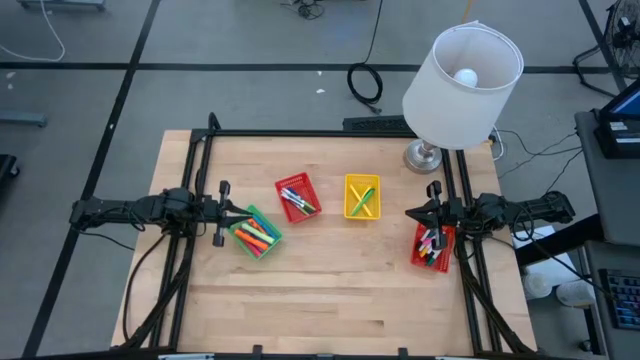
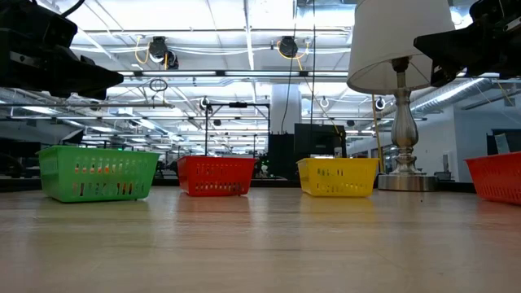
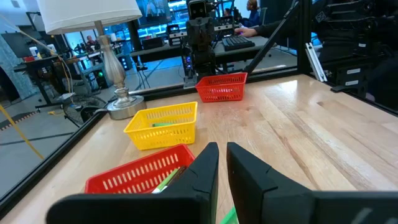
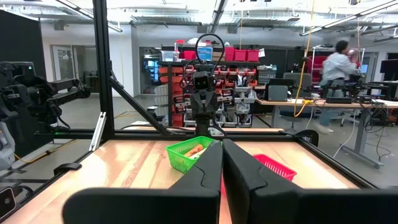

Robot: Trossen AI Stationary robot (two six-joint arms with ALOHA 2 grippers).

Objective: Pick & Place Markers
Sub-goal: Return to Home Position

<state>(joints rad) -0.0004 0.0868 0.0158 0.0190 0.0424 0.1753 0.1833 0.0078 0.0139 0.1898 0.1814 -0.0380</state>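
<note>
High view: markers (image 1: 254, 238) in green, yellow, two red baskets (image 1: 347, 197).

The left arm (image 1: 130, 212) and right arm (image 1: 520, 210) were dark, slender and jointed, with black cables (image 1: 152, 270) trailing nearby. The left hand (image 3: 222, 163) and right hand (image 4: 221, 158) bore matte black, wedge-shaped fingers (image 3: 249, 180).

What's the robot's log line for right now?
left gripper: part open, by green basket | right gripper: shut, by right red basket | markers: binned
</note>
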